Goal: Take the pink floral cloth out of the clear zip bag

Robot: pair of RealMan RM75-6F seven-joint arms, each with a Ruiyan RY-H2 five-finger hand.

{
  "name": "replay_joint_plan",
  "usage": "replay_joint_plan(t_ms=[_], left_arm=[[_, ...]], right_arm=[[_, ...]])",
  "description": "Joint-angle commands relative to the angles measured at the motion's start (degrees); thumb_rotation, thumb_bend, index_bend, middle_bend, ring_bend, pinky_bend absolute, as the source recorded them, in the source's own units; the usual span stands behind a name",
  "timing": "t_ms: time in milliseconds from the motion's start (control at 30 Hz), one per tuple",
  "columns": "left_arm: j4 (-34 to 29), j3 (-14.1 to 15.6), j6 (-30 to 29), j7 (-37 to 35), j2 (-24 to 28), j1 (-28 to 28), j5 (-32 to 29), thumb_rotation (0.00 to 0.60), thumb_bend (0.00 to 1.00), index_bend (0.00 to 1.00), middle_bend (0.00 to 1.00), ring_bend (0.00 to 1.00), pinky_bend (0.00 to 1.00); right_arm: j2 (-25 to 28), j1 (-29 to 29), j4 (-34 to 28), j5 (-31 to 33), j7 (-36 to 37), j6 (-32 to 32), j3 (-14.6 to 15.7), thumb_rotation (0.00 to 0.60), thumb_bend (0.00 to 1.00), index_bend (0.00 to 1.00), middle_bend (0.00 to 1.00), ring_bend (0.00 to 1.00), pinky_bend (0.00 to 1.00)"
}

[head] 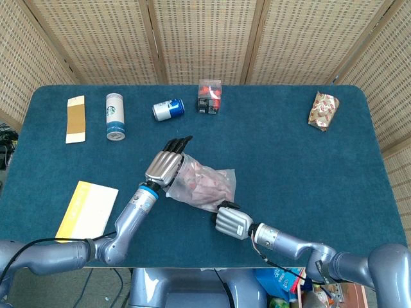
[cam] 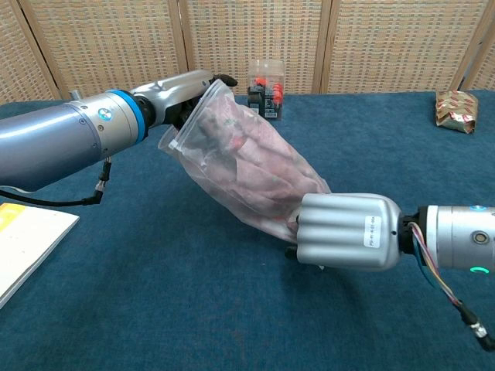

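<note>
The clear zip bag (head: 204,181) (cam: 244,174) hangs tilted above the blue table, with the pink floral cloth (cam: 249,166) (head: 205,183) bunched inside it. My left hand (head: 166,165) (cam: 174,91) holds the bag's upper, open end. My right hand (head: 232,222) (cam: 348,230) grips the bag's lower corner, its fingers curled around the plastic. The cloth sits wholly inside the bag.
Along the far edge stand a paper sleeve (head: 76,118), a white can (head: 115,116), a blue can (head: 168,109), a small clear box (head: 209,96) (cam: 267,88) and a wrapped packet (head: 323,110) (cam: 456,101). A yellow booklet (head: 88,208) (cam: 22,240) lies front left.
</note>
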State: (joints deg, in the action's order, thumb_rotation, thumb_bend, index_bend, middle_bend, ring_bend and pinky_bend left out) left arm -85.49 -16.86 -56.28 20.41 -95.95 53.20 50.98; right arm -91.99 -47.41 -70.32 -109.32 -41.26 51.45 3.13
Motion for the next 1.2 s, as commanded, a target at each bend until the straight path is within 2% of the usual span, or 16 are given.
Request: replay_joint_plan(t_ms=[33,100,467,667,800,900,1200], left_arm=[[-0.43,0.15,-0.05,-0.34,0.33,-0.26,0.18,0.600,0.43,0.75,0.00,0.00,0.00],[-0.46,0.23,-0.18,-0.41,0.58,-0.39,0.44,0.600,0.43,0.75,0.00,0.00,0.00],[0.27,0.35,-0.11,-1.39,1.24,-0.77,1.23,0.600,0.43,0.75,0.00,0.00,0.00],[1.46,0.10,-0.60,-2.05,2.12,-1.20,1.88,0.600,0.43,0.75,0.00,0.00,0.00],[1.97,-0.93,-1.23,-3.91,5.15,-2.34,2.70,0.600,0.43,0.75,0.00,0.00,0.00],[1.85,-2.07,-1.84,-5.78,9.73,-3.99,3.18,0.600,0.43,0.75,0.00,0.00,0.00],[2.90,-2.93,-1.88,-9.29,17.44,-7.27,3.34,0.600,0.43,0.75,0.00,0.00,0.00]], right_arm=[[-1.07,0.17,0.91,0.04,0.09,1.02,-0.18,0.600,0.95,0.82,0.80,0.73,0.96],[-1.63,0.29,1.52,-0.10,0.53,1.63,0.05,0.600,1.00,0.85,0.82,0.75,0.99],[-0.50,0.76,1.94,-0.65,1.82,3.60,1.39,0.600,1.00,0.87,0.84,0.77,1.00],[2.20,1.90,1.17,-0.40,0.61,4.91,1.87,0.600,1.00,0.88,0.85,0.77,1.00],[7.10,3.60,-0.10,1.01,-0.71,6.19,1.88,0.600,1.00,0.88,0.85,0.78,1.00],[12.02,5.90,1.02,3.44,-0.70,7.65,1.71,0.600,1.00,0.88,0.85,0.78,1.00],[15.55,9.51,5.98,7.32,1.77,9.68,1.24,0.600,1.00,0.88,0.85,0.78,1.00]])
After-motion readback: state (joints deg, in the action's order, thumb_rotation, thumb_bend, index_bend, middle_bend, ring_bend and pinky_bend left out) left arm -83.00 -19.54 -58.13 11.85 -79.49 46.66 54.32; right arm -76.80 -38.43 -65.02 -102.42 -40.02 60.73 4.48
